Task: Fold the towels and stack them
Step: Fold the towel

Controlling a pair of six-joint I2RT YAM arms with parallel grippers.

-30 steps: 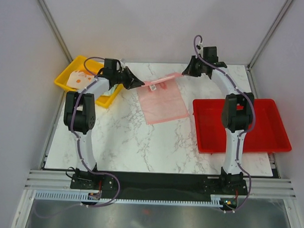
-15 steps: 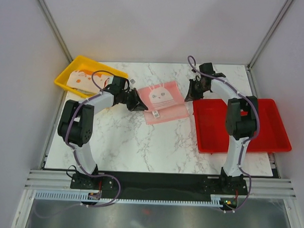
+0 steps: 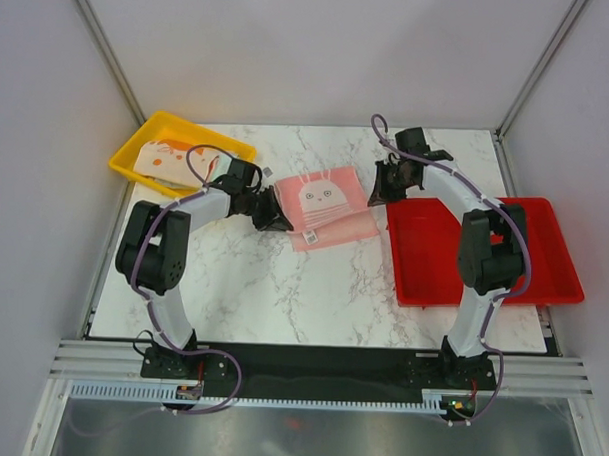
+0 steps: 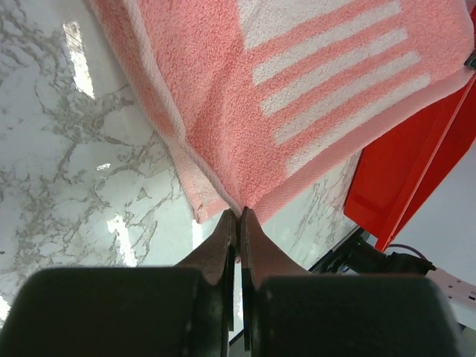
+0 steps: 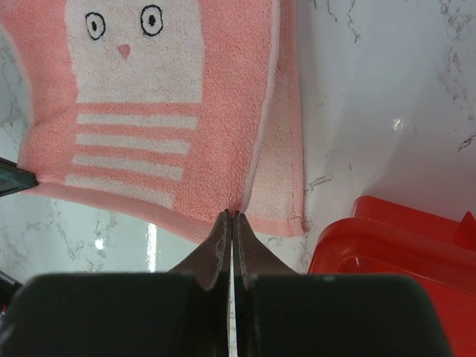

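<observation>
A pink towel (image 3: 325, 201) lies on the marble table between the two arms, its far half turned over the near half so a white bunny face shows on top. My left gripper (image 3: 276, 222) is shut on the left corner of the upper layer (image 4: 297, 89), low over the table. On the right, my right gripper (image 3: 374, 197) is shut on the other corner of that layer (image 5: 149, 111), near the red tray. A cream towel with orange shapes (image 3: 165, 160) sits in the yellow tray.
The yellow tray (image 3: 127, 164) stands at the table's far left corner. The red tray (image 3: 543, 266) lies along the right side, its corner close to the towel's right edge (image 5: 387, 238). Grey walls enclose the table.
Both grippers have carried the towel's far edge toward the near side, folding it over so the bunny face now shows. In the last half second they only shifted slightly.
</observation>
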